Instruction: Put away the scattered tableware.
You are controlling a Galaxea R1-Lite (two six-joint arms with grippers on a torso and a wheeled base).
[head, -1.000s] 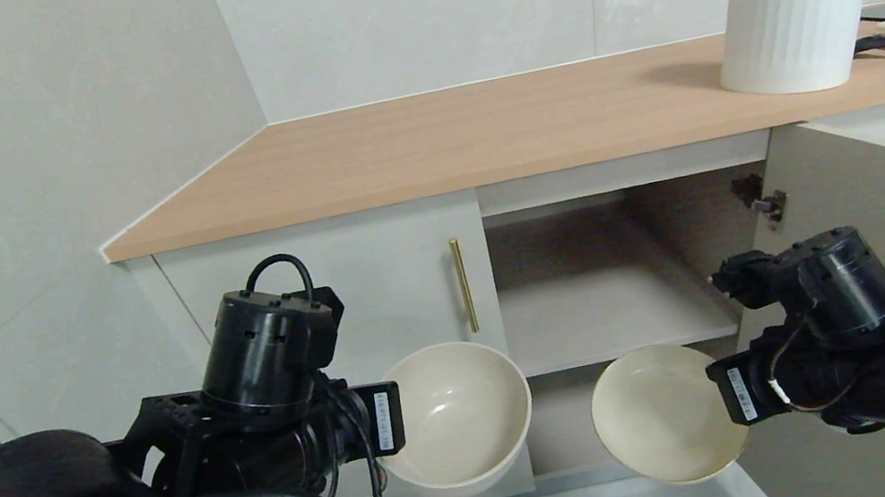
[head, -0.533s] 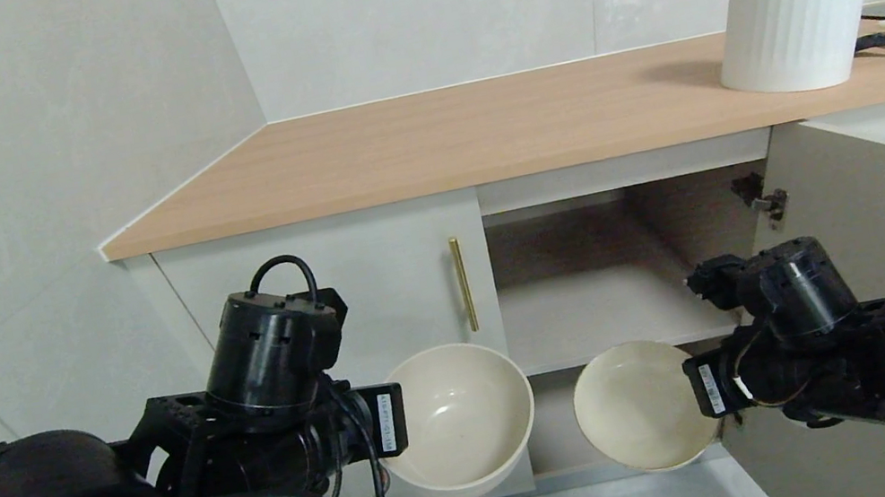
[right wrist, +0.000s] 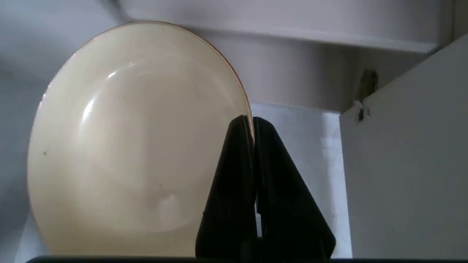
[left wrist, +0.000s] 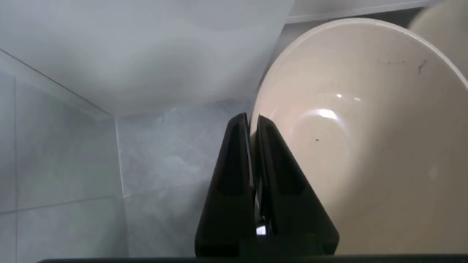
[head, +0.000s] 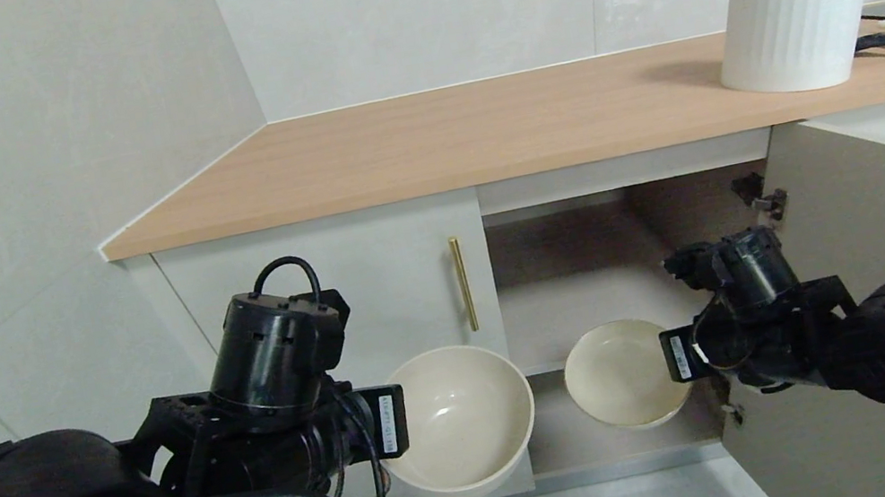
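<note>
left jaws: pinching left bowl (head: 459, 417) rim | right jaws: pinching right bowl (head: 621, 374) (at open cabinet (head: 590, 309))

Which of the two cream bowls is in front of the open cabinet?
The right bowl, pinched by the right gripper, hangs before the open cabinet; the left bowl, pinched by the left gripper, hangs before the closed door.

Passage lies through the cabinet opening (head: 570, 249), between shut door (head: 372, 261) and open door (head: 873, 209); shelf (head: 562, 309) apparently splits it
</note>
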